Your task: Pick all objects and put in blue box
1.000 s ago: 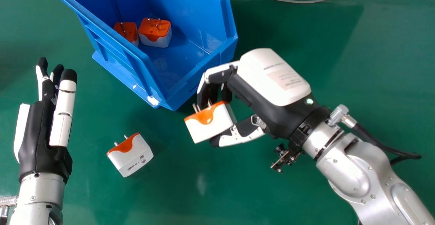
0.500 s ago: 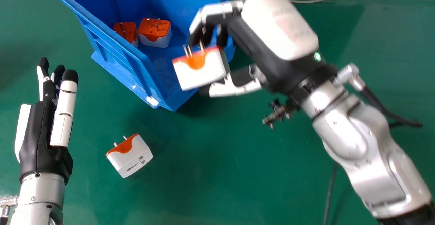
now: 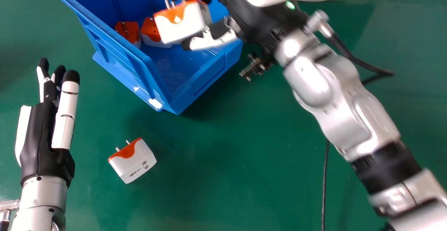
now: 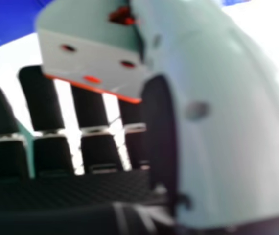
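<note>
Counts four plug adapters in all: a pair of adapters (image 3: 128,31) inside the single blue box (image 3: 206,81), one adapter (image 3: 134,166) on the green surface (image 3: 216,154), one raised adapter (image 3: 181,25) over the box. Look white and blocky, with orange pin faces. Slants in from the right, right robot hand (image 3: 244,6) pinching the raised adapter between thumb and curved fingers; points forward at left, left robot hand (image 3: 42,136) wide, fingers straight.

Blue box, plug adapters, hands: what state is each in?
Blue box, open-topped
Left boxed adapter, orange side up
Right boxed adapter, orange side up, partly hidden
Held adapter, over the box
Table adapter, lying loose
Right hand, pinching an adapter
Left hand, open
</note>
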{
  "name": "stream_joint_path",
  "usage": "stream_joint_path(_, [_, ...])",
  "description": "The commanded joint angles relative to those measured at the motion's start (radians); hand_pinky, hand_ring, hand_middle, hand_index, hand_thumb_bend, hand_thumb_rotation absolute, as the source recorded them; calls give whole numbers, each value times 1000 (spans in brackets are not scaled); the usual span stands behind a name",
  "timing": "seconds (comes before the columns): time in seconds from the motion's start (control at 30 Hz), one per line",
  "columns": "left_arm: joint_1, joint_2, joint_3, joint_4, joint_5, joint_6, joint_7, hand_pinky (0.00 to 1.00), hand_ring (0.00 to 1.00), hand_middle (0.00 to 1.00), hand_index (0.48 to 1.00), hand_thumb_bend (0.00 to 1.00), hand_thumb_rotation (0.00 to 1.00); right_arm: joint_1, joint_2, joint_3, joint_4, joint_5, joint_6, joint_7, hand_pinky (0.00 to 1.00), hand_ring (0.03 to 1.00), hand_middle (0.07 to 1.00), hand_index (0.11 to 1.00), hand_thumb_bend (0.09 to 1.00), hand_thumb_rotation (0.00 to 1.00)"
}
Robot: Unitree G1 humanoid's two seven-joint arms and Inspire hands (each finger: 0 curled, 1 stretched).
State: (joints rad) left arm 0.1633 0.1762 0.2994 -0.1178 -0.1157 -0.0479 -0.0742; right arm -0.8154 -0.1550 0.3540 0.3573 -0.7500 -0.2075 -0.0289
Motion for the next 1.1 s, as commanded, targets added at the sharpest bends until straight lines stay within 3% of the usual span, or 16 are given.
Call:
stream_joint_path(0.0, [6, 12, 0, -16, 11, -16, -1, 1000, 1000, 1000, 1000, 483, 888, -117, 34, 17, 87, -9, -6, -55, 321, 423, 525, 538, 491, 0])
stream_joint_path(0.1, [12, 13, 0, -25, 9, -13, -2, 1000, 1000, 1000, 1000, 483, 888, -237, 78, 62, 260, -49, 15, -111, 320, 422, 524, 541, 490, 0])
stream_joint_path(0.23, [13, 15, 3, -17, 8, -21, -5, 1000, 1000, 1000, 1000, 492, 887, -348, 128, 113, 432, -76, 39, -148, 325, 426, 525, 540, 491, 0])
stream_joint_path(0.53, [26, 3, -2, -25, 16, -36, 3, 1000, 1000, 1000, 1000, 498, 886, -561, 240, 214, 781, -98, 54, -189, 331, 439, 529, 513, 494, 0])
stream_joint_path(0.7, [36, -1, -9, -39, 22, -40, 8, 1000, 1000, 1000, 1000, 495, 886, -609, 269, 238, 856, -99, 47, -201, 341, 446, 521, 489, 496, 0])
stream_joint_path(0.83, [37, -3, -11, -44, 20, -34, 12, 1000, 1000, 1000, 1000, 496, 885, -612, 278, 257, 877, -102, 44, -219, 350, 453, 520, 470, 498, 0])
stream_joint_path(1.07, [30, -10, -12, -36, 23, -38, 21, 1000, 1000, 1000, 1000, 495, 885, -591, 266, 254, 879, -86, 35, -212, 357, 464, 521, 455, 498, 0])
